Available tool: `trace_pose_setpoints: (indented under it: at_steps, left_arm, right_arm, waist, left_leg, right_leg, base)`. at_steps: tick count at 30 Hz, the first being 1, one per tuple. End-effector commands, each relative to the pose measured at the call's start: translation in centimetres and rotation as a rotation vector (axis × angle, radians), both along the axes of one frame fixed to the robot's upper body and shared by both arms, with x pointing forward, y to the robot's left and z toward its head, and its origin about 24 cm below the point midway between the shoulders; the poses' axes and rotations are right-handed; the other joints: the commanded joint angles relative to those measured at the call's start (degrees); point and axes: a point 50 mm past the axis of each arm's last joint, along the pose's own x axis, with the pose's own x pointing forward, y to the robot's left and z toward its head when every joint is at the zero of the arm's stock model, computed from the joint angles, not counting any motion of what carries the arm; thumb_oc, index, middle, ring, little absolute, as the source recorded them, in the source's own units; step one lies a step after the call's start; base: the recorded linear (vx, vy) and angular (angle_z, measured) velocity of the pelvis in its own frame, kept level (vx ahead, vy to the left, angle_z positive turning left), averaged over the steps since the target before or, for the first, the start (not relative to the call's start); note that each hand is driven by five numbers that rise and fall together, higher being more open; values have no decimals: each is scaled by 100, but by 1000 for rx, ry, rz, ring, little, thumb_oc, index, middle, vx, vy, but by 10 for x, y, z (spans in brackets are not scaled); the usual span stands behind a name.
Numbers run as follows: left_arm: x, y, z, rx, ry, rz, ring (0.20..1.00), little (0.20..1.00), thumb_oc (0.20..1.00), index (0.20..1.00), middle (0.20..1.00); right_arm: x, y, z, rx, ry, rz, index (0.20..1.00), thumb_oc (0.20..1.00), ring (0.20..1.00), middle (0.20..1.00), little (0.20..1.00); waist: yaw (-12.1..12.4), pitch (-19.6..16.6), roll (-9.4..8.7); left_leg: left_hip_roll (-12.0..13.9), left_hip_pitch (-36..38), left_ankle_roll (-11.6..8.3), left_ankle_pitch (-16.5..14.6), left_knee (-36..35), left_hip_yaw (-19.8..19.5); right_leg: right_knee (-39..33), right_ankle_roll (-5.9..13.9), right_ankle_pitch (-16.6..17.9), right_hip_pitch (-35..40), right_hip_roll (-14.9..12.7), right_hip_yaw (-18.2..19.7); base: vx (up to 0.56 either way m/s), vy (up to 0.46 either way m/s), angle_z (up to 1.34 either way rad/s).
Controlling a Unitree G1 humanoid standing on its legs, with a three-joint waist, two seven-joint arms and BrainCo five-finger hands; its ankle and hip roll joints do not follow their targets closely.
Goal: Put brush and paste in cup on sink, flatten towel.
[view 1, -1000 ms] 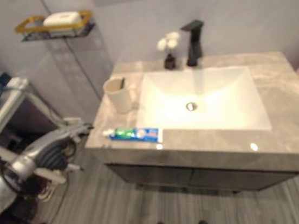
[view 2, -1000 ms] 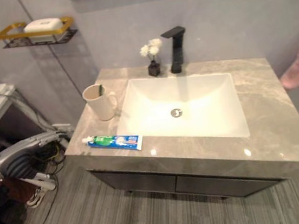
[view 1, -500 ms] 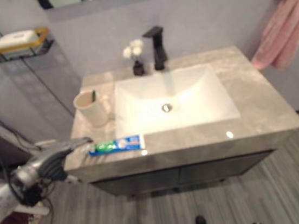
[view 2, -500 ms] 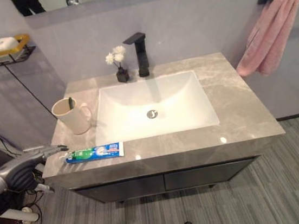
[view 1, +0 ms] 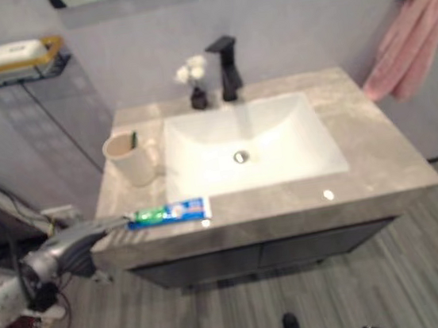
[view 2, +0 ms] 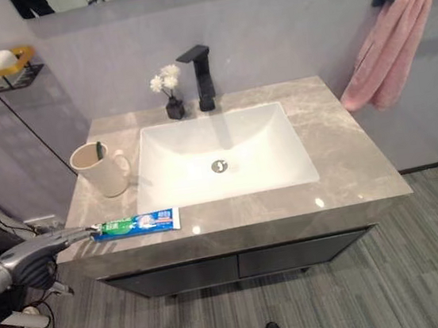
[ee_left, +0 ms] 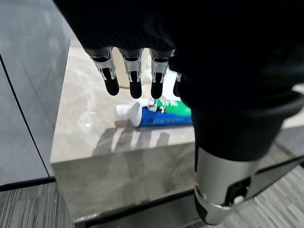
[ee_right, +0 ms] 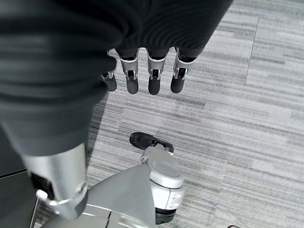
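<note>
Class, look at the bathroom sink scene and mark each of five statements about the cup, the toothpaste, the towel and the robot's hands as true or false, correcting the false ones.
1. The blue and green toothpaste tube lies flat on the grey marble counter. True.
2. The cream ceramic cup stands on the counter's right side. False: it stands left of the white basin.
3. The pink towel lies spread on the counter. False: it hangs bunched from a black wall hook.
4. The left hand is open, its fingers reaching toward the tube's cap end. True.
5. The right hand holds the toothbrush. False: it is open and empty over the floor; a dark stick, likely the brush, stands in the cup.
</note>
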Motion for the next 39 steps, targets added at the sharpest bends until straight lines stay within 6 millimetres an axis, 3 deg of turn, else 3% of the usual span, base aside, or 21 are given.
trace_pose_setpoints:
  at_steps: [1,6,16,30,33,39]
  left_arm:
    - [14,4,27,54,-126,-11,1000,1000,1000,1000,1000]
    - [21,0,29,63,-166,-36,1000,1000,1000,1000,1000]
    - [26,2,39,103,-239,-38,1000,1000,1000,1000,1000]
    - [18,-23,96,31,-453,-133,1000,1000,1000,1000,1000]
    - [21,-22,97,26,-456,-131,1000,1000,1000,1000,1000]
    - [29,-15,78,35,-372,-98,1000,1000,1000,1000,1000]
  right_arm:
    - [3,-20,8,-50,-20,-85,1000,1000,1000,1000,1000]
    - [15,-25,13,-69,-66,-55,1000,1000,1000,1000,1000]
    - [13,-17,10,-54,-50,1,1000,1000,1000,1000,1000]
    - [-4,-19,7,-54,27,-5,1000,1000,1000,1000,1000]
    - [-4,-18,6,-52,36,10,1000,1000,1000,1000,1000]
    - [5,-22,11,-66,1,38,1000,1000,1000,1000,1000]
  waist:
    - [-144,93,39]
    - [-126,86,12]
    - [-112,31,-31]
    - [-60,-19,6]
    - [-86,-24,7]
    - [-136,-1,13]
  left_leg:
    - [-162,-47,338,-681,103,137]
    - [-180,-128,358,-670,103,143]
    - [-151,-161,352,-689,103,204]
    - [-113,-72,306,-701,103,228]
    - [-115,-71,298,-698,103,205]
    - [-129,-108,298,-679,103,207]
  right_leg:
    - [-4,552,54,173,-399,-269]
    - [-4,571,121,75,-414,-260]
    - [-4,563,100,2,-398,-256]
    - [-4,540,2,66,-381,-272]
    - [-4,532,-17,81,-385,-291]
    - [-4,537,1,42,-396,-292]
  base:
    - [14,63,3]
    - [3,21,1]
    - [7,-4,-2]
    - [0,0,0]
    - [0,0,0]
    - [0,0,0]
